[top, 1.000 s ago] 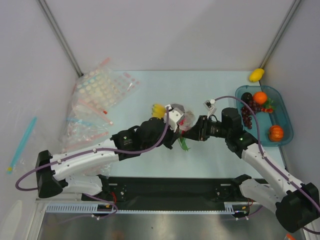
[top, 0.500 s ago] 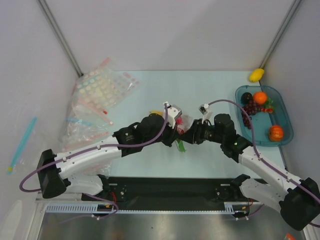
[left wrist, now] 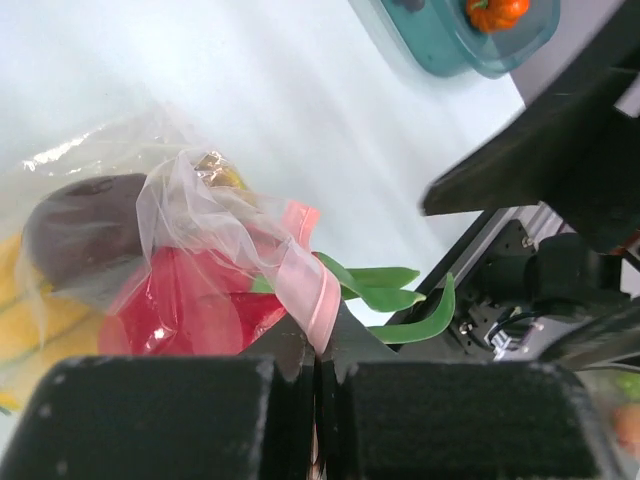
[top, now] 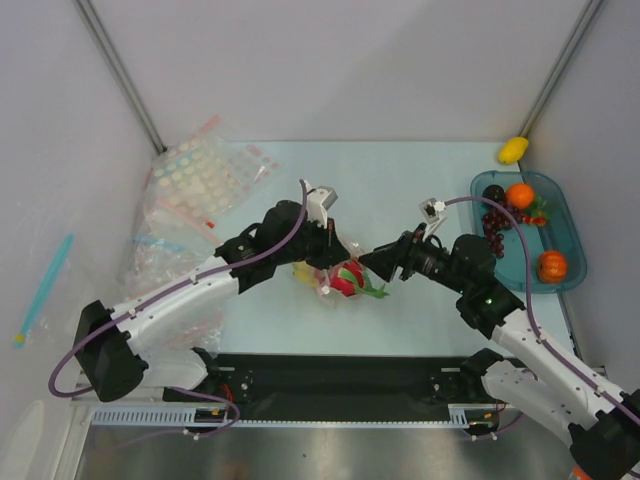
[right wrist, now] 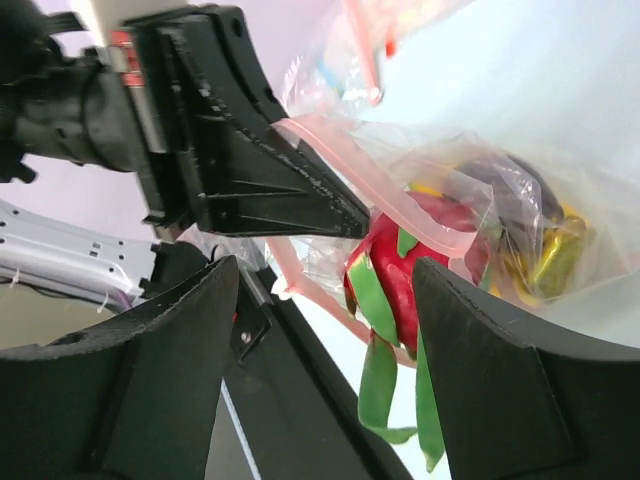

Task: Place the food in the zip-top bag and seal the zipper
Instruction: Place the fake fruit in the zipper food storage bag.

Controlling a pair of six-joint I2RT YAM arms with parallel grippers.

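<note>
**Q:** State of the left gripper?

**Me:** Clamped tight on the zipper; I see the pink strip pinched in the closed claw, with the zip-top bag crumpled just beyond it.

**Q:** And the right gripper?

**Me:** Claw wide apart, holding nothing; overhead it sits at the bag's 3 o'clock, facing the mouth; I cannot tell whether it touches the plastic.

**Q:** Where is the food?

**Me:** The dragon fruit sits in the bag's mouth, its green scales poking out; the banana bunch and the dark fruit lie deeper inside. The bag is just toward 6 o'clock from the centre of the table. The orange fruit is in the teal tray at 3 o'clock; spare bags lie at 10 o'clock.
</note>
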